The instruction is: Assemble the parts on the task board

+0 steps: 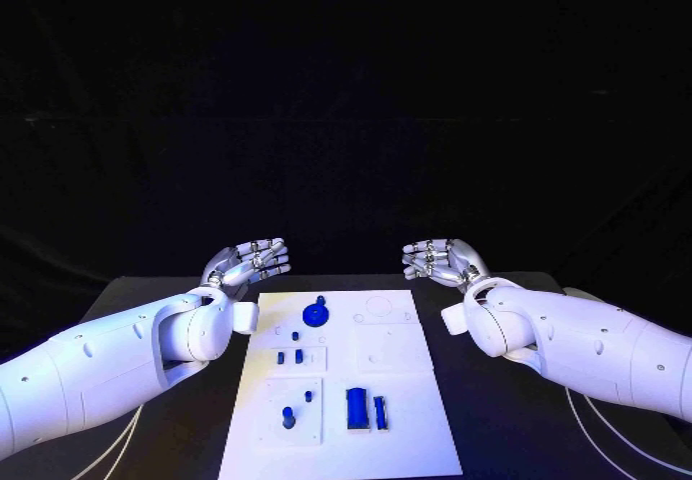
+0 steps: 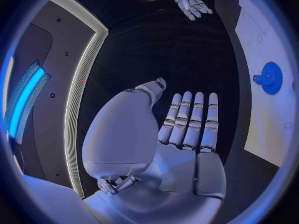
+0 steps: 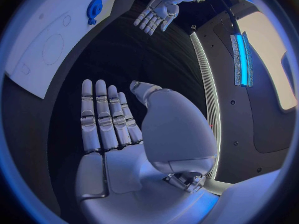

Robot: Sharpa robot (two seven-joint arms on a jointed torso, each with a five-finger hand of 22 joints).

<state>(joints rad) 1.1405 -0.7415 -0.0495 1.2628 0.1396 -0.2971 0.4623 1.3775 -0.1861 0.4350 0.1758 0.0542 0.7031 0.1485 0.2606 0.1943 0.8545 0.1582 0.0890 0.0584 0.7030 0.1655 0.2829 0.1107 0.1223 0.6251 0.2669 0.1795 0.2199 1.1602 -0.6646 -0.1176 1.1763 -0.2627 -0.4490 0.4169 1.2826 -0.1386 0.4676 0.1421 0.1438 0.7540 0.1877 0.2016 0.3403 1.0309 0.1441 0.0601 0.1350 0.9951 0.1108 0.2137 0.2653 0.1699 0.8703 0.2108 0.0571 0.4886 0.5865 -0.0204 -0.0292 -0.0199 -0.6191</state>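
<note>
The white task board (image 1: 397, 385) lies in the middle of the black table. On it sit a blue gear-like part (image 1: 315, 315), three small blue pegs (image 1: 290, 356), two blue pieces (image 1: 290, 416) in the near left panel and two upright blue blocks (image 1: 362, 409) to its right. My left hand (image 1: 248, 262) hovers beyond the board's far left corner, palm up, fingers spread, holding nothing. My right hand (image 1: 441, 261) hovers beyond the far right corner, likewise open and empty. The left wrist view has the left hand (image 2: 181, 134), the gear (image 2: 269, 77) and the right hand (image 2: 190, 0). The right wrist view shows the right hand (image 3: 115, 129), the gear (image 3: 93, 8) and the left hand (image 3: 156, 12).
The board (image 2: 264, 59) has empty recesses, among them a round one (image 1: 381, 306) at the far right. Bare black table (image 1: 173, 440) flanks the board on both sides. Both white forearms reach in over the table's side edges.
</note>
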